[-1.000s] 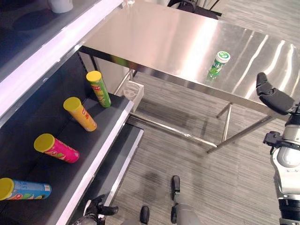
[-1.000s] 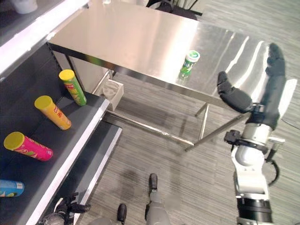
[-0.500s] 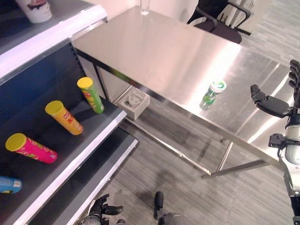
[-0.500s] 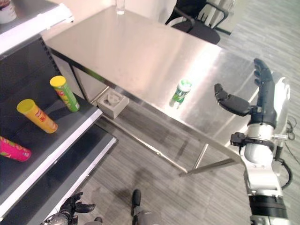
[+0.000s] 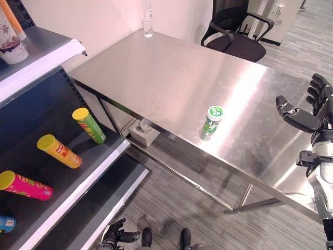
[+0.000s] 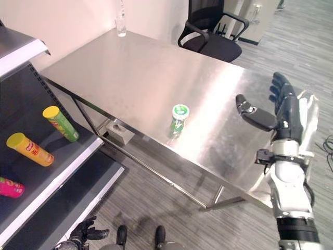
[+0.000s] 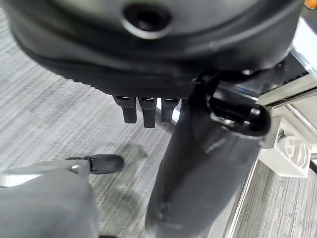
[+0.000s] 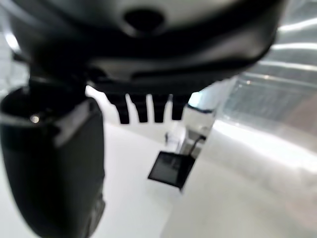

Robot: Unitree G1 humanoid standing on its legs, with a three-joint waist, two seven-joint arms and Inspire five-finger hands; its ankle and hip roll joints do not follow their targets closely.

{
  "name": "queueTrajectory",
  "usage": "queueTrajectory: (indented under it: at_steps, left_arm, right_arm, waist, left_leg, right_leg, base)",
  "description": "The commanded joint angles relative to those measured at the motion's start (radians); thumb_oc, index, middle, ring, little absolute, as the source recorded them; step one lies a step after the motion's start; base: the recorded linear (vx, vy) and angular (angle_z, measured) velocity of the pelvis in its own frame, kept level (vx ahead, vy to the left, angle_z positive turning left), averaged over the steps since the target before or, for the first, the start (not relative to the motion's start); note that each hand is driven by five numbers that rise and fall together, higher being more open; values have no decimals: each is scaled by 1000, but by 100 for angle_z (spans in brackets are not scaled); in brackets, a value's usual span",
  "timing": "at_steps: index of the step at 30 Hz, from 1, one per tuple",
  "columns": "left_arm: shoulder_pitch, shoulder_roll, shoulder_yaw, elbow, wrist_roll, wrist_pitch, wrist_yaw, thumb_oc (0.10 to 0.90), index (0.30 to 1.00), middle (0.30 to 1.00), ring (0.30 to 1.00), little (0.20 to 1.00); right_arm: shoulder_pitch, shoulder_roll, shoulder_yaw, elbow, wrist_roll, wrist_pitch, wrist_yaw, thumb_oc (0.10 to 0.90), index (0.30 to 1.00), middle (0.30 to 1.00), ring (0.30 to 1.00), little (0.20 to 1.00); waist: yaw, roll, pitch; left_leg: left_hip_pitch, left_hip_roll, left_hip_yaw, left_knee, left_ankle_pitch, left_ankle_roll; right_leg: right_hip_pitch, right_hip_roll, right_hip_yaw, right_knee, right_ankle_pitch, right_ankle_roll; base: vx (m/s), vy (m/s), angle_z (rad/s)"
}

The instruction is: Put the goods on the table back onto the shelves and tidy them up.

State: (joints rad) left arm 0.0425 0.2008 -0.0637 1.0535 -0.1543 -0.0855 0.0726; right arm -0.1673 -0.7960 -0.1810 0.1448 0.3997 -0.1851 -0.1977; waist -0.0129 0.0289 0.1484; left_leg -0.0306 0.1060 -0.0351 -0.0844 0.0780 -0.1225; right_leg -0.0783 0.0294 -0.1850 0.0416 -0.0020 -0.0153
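A small green can (image 5: 211,122) with a white-rimmed green lid stands upright near the front edge of the steel table (image 5: 171,78), alone on that part of the top. A clear glass (image 5: 148,26) stands at the table's far corner by the pale wall. To the can's right, well apart from it, the right hand (image 6: 283,112) is raised over the table's right end, fingers straight and spread, thumb stretched toward the can, holding nothing. On the dark shelf (image 5: 78,172) at the left stand a green tube (image 5: 89,125), a yellow tube (image 5: 59,151) and a pink tube (image 5: 25,185), all with yellow caps, with a blue tube (image 5: 6,223) at the edge. A black office chair (image 5: 237,31) stands behind the table on grey striped carpet (image 5: 177,208). The left hand (image 5: 115,237) hangs low near the floor, fingers loosely spread and empty.
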Motion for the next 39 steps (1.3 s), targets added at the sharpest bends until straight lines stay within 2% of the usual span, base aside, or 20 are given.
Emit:
queueTrajectory:
  at_steps: [1,12,21,23,29,39]
  left_arm:
    - [-2,86,10,29,0,-38,2,800,900,900,900,900]
    - [3,79,17,41,20,-43,-14,800,900,900,900,900]
    - [5,84,22,42,30,-53,-39,800,900,900,900,900]
    - [3,85,20,40,32,-54,-46,800,900,900,900,900]
    - [-8,84,7,38,30,-59,-47,800,900,900,900,900]
    - [-3,87,-6,32,25,-60,-46,800,900,900,900,900]
  right_arm:
    - [-106,-38,-29,-68,27,-115,19,800,900,900,900,900]
    - [-108,-43,32,-123,88,-118,128,800,900,900,900,900]
    - [-81,-124,122,-123,148,-78,284,800,900,900,900,900]
    - [-71,-162,149,-110,124,-65,306,800,900,900,900,900]
    - [-91,-208,204,-76,45,-56,305,800,900,900,900,900]
    - [-86,-224,260,-12,-59,-36,294,800,900,900,900,900]
  waist:
    - [45,-79,-85]
    - [55,-88,-94]
    - [59,-98,-94]
    - [56,-98,-93]
    - [52,-98,-87]
    - [57,-99,-73]
  left_leg:
    - [40,-41,40,1,-75,3]
    - [61,-41,46,-3,-85,6]
    - [50,-42,46,-3,-83,2]
    - [48,-42,47,-3,-81,0]
    - [42,-39,45,-3,-79,-2]
    - [23,-37,40,-3,-71,-8]
  right_leg:
    - [36,-98,34,-50,-11,198]
    - [54,-117,34,-55,-11,207]
    - [48,-127,33,-70,1,217]
    - [45,-127,32,-70,2,219]
    - [41,-130,30,-66,1,220]
    - [32,-136,9,-68,5,223]
  base:
    - [35,55,0]
    - [19,28,6]
    - [0,0,0]
    - [0,0,0]
    - [0,0,0]
    - [12,-3,2]
